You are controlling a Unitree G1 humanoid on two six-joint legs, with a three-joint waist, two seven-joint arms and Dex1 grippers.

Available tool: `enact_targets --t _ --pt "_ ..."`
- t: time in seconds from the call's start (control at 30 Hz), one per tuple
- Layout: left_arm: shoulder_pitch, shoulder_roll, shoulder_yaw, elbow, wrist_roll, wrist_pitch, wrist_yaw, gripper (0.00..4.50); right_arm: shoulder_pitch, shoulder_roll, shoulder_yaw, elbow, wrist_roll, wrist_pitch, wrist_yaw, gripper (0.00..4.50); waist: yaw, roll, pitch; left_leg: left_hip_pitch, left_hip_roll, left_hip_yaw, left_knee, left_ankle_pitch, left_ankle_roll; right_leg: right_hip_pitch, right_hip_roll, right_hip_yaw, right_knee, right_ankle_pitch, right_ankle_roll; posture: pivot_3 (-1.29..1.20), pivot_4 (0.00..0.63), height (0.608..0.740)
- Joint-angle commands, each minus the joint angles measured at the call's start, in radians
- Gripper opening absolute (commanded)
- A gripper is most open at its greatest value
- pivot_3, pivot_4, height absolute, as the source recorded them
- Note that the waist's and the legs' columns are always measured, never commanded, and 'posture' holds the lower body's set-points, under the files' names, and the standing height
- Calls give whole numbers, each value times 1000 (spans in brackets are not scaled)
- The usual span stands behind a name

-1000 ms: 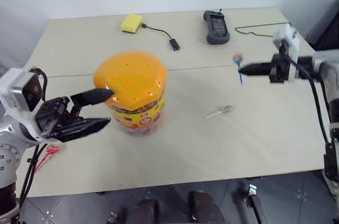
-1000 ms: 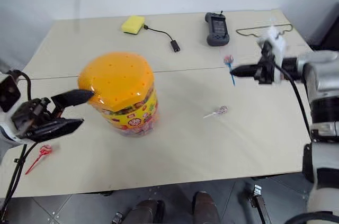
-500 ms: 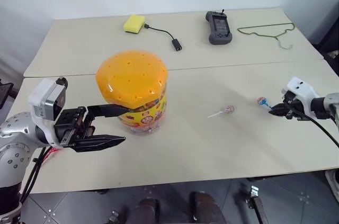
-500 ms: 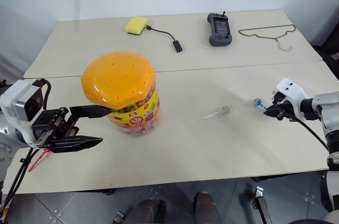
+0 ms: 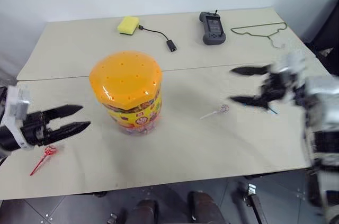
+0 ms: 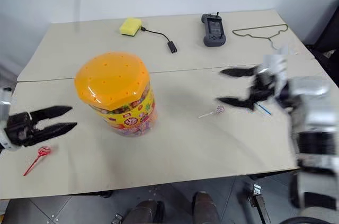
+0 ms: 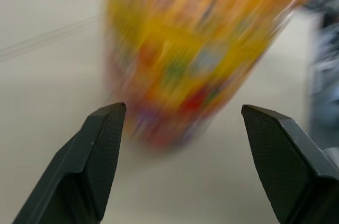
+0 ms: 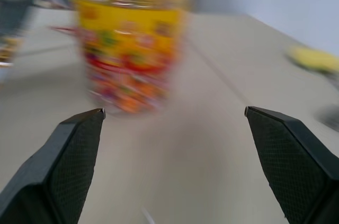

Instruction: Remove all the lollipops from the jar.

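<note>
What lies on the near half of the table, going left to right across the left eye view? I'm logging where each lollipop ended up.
Left gripper and, just below it, the red-stick lollipop → jar → white-stick lollipop → right gripper, open, with the blue-stick lollipop beneath it.

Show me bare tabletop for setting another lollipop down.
Free: the front strip between the orange-lidded clear jar and the white-stick lollipop; also behind the jar, before the yellow sponge. Crowded: near the right gripper, over the blue-stick lollipop.
</note>
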Motion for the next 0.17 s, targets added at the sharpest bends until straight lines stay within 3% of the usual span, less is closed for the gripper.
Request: enact_targets --t 0.03,0.17 --pt "-7 -64 -37 -17 128 -173 74 3712 13 5 14 17 -41 -95 23 4464 23 0 0 -2 -3 -4 2 0 1 -1 -2 -2 1 0 1 0 150 740" --pt "-2 -135 -69 -35 222 -289 145 3712 32 41 47 95 -89 -207 26 4464 41 -2 0 -3 -6 -7 13 -3 6 4 -2 -4 -2 4 0 0 150 740"
